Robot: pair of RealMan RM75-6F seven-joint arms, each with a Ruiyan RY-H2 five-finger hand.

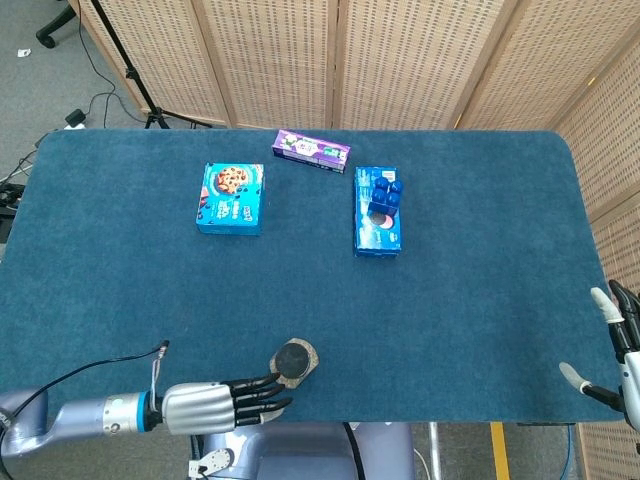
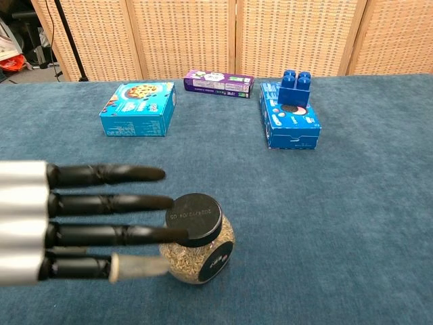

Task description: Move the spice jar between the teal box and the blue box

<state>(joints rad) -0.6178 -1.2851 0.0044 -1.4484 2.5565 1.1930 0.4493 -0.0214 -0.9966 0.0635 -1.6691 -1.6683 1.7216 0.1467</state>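
The spice jar [image 1: 294, 362] [image 2: 197, 238], round glass with a black lid, stands near the table's front edge. My left hand [image 1: 222, 400] [image 2: 74, 222] lies just left of it, fingers stretched out flat and apart, fingertips reaching the lid; nothing is held. The teal box [image 1: 231, 198] [image 2: 139, 107] lies at the back left. At the back right is the blue box [image 1: 376, 211] [image 2: 289, 122], with a blue toy brick on top. My right hand [image 1: 617, 352] is at the table's right edge, fingers apart, empty.
A purple box [image 1: 311, 151] [image 2: 219, 84] lies at the back between the two boxes. Blue cloth [image 1: 470, 300] covers the table. Wicker screens stand behind it. A cable trails from my left wrist.
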